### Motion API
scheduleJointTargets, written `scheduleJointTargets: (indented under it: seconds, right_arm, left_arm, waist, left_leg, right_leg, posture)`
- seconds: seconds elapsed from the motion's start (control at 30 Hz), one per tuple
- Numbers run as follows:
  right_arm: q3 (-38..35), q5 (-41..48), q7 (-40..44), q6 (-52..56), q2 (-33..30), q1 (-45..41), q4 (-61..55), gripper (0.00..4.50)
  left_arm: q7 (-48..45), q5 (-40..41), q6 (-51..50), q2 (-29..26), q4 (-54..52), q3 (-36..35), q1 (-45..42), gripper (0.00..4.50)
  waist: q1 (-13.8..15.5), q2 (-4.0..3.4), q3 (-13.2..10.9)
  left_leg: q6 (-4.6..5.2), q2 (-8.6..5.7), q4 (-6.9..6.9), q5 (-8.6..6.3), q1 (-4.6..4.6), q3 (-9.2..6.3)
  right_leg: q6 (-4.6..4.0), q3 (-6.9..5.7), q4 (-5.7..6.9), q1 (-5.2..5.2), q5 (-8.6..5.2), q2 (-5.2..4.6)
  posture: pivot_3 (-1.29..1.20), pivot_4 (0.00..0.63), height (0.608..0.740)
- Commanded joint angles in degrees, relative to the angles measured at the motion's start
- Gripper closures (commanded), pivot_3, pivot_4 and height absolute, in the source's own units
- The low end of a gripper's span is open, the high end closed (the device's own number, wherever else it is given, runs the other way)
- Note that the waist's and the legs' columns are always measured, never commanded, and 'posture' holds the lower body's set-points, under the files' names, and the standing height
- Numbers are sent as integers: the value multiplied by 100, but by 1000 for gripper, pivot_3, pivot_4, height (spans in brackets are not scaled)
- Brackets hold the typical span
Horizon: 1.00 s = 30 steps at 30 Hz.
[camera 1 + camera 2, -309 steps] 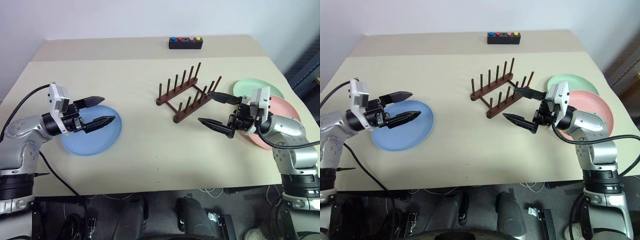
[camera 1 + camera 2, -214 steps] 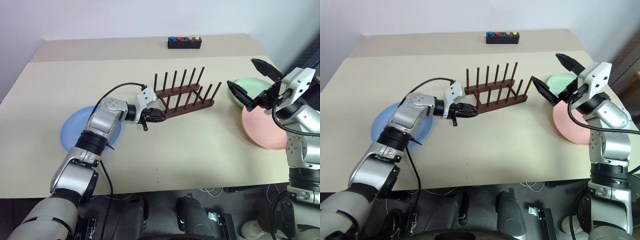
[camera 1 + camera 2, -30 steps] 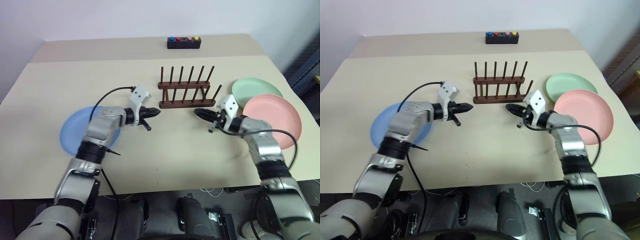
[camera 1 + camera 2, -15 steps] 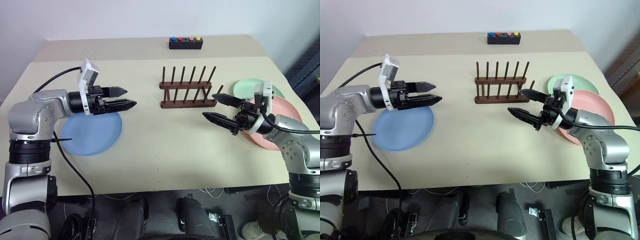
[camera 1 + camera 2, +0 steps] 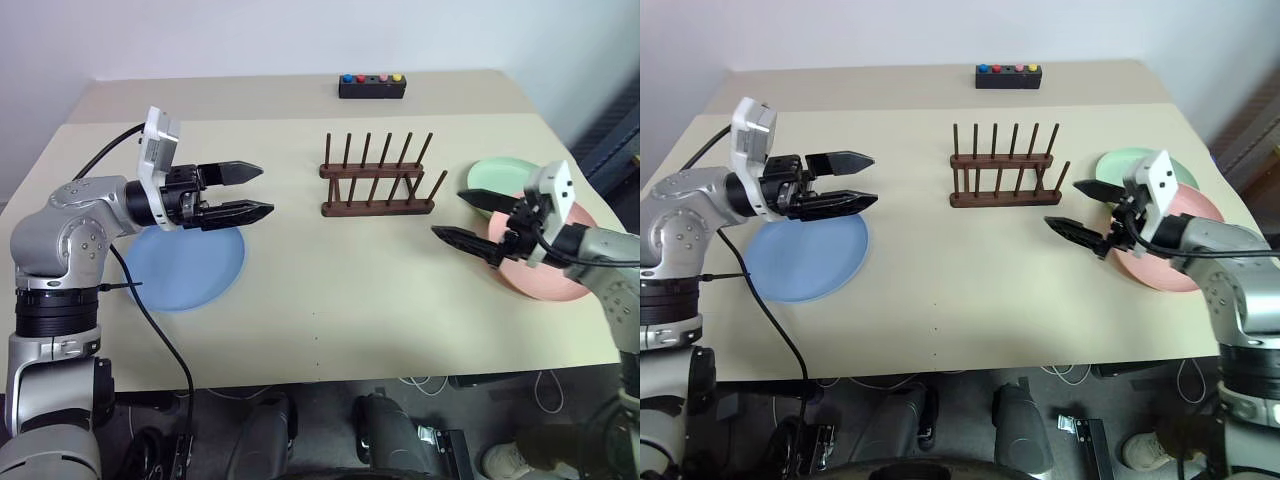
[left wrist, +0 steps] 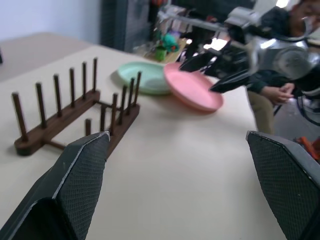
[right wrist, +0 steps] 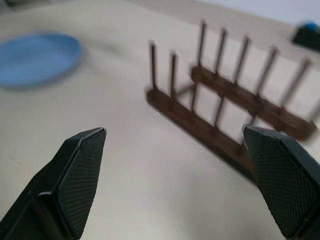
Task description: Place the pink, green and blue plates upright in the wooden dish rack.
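Observation:
The wooden dish rack [image 5: 378, 180] stands empty mid-table, its rails running parallel to the table's front edge. At the left the blue plate [image 5: 183, 266] lies flat. My left gripper [image 5: 265, 189] hovers open over that plate's far rim, pointing toward the rack. To the right, the green plate [image 5: 497, 175] lies flat with the pink plate [image 5: 535, 283] overlapping its near edge. My right gripper [image 5: 447, 213] is open and empty, held above the pink plate's left side and pointing at the rack. The left wrist view looks across at the rack [image 6: 70, 115] and both plates.
A small black box with coloured buttons [image 5: 371, 86] sits at the table's far edge. Bare tabletop lies between the rack and the near edge. A seated person's hand [image 6: 280, 92] shows beyond the table's right side.
Both grippers were already open a second ago. The left has risen a little over the blue plate, the right has drawn back outward over the pink plate.

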<state>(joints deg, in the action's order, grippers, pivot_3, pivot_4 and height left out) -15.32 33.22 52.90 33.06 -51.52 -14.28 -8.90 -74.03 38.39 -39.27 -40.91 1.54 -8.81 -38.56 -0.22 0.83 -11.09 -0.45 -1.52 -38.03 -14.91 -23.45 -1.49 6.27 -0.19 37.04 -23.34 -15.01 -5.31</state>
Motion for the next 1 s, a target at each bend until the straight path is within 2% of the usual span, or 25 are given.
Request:
scheduleJointTargets:
  seconds: [0.03,0.17,0.37,0.57,0.73,0.87,1.0]
  right_arm:
    - [-484,-298,-65,78,-422,452,-102,36]
    - [-587,-738,-215,-108,-558,1052,-44,36]
    - [-546,-1188,-610,143,-556,1503,-38,36]
    - [-428,-1277,-755,450,-509,1608,-134,36]
    - [-83,-1683,-842,207,-554,1569,118,36]
    - [254,-2085,-1080,-63,-430,1374,675,1214]
    - [397,-2298,-1186,-286,-393,1193,1051,3344]
  left_arm:
    - [-254,227,349,66,-80,-158,-67,0]
    - [-450,405,267,169,19,-18,-213,0]
    - [-530,128,873,445,50,212,-283,0]
    - [-573,71,1051,486,102,318,-316,0]
    - [-572,4,1115,477,82,377,-300,0]
    - [-522,-67,1157,465,8,388,-233,0]
    - [-502,-82,1186,427,-16,384,-191,0]
  waist:
    - [15,0,0]
    - [8,1,0]
    - [-40,1,0]
    - [-44,1,0]
    - [-40,1,1]
    - [-50,3,2]
    - [-45,3,2]
  left_leg:
    - [2,0,0,-1,0,1]
    - [2,2,-1,-1,2,3]
    - [2,3,-2,-1,2,3]
    - [2,4,-2,-1,3,4]
    - [2,4,-3,-1,3,3]
    - [2,4,-3,-1,3,3]
    - [2,4,-5,-1,8,3]
  right_leg:
    - [0,0,-1,1,0,0]
    - [0,0,1,2,0,3]
    - [0,1,4,1,0,5]
    - [0,2,5,2,0,6]
    - [0,2,3,3,0,7]
    - [0,2,3,3,0,7]
    - [0,1,3,10,0,7]
  posture:
    - [0,150,740]
    - [0,150,740]
    - [0,150,740]
    - [0,150,740]
    - [0,150,740]
    - [0,150,740]
    - [0,150,740]
